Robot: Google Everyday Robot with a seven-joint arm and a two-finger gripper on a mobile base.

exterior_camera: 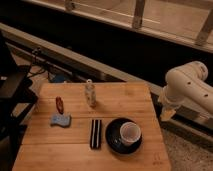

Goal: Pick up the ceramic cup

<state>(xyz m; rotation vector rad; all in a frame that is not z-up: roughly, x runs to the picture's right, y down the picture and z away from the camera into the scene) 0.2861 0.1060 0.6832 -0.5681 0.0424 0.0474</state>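
Six things rest on the wooden table (75, 150). Toward the front right lies a black round plate (112, 136), and the ceramic cup (130, 133) stands upright on it, on the plate's right half, its pale rim circling a pale inside. What the cup holds I cannot tell. Just left of the plate lies a flat black oblong item (95, 133). Farther back, near the middle, a slim clear bottle (90, 93) stands upright, its contents not readable. At the left are a small red object (59, 104) and, in front of it, a blue sponge (60, 120). The white robot arm (187, 85) reaches in from the right. Its gripper (167, 114) hangs beyond the table's right edge, well apart from the cup, and I cannot tell whether it is spread or pressed together.
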